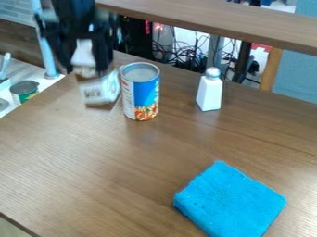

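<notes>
At the upper left hangs the black gripper point(85, 68), its fingers on either side of the upper part of a white and brown container point(101, 90). Both are blurred, and the container leans a little, low over the table or touching it; which of these cannot be told. Just right of it stands a can point(141, 95) with a blue, white and red label, upright. A white shaker point(209, 92) with a silver top stands farther right. The folded blue cloth point(230, 201) lies at the lower right.
The brown wooden table point(80, 162) spans most of the view. Behind it runs a raised wooden ledge point(210, 16), with cables below. At the far left, a lower counter point(37, 74) holds a small green can point(25, 91) beside a light blue post point(46, 51).
</notes>
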Robot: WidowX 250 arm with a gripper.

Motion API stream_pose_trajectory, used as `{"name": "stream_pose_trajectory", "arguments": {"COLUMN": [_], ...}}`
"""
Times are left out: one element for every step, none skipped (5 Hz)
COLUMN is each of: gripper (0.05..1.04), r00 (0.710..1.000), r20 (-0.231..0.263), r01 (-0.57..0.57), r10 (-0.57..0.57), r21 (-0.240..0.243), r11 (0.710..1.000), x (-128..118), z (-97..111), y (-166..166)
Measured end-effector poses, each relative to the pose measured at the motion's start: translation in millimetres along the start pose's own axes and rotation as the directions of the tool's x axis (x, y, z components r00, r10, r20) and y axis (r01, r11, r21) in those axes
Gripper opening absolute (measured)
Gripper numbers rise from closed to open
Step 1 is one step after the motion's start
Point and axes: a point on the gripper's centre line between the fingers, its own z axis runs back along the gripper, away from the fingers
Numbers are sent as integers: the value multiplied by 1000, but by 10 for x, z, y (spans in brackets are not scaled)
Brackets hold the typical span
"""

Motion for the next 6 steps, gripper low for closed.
{"name": "stream_pose_trajectory", "arguments": {"gripper": [819, 819, 819, 819, 819, 819], "r00": [1000, 989, 958, 938, 926, 905], "r20": [27, 38, 87, 104, 115, 105], "r01": [13, 149, 282, 346, 377, 423], "r10": [-11, -146, -272, -332, -361, -411], "r21": [-87, -131, -138, -186, -189, -152], "r11": [996, 980, 949, 920, 907, 893], "x": [58, -18, -41, 79, 202, 314], "z": [358, 381, 346, 80, -214, -511], "y": [-236, -734, -1062, -1212, -1283, -1331]}}
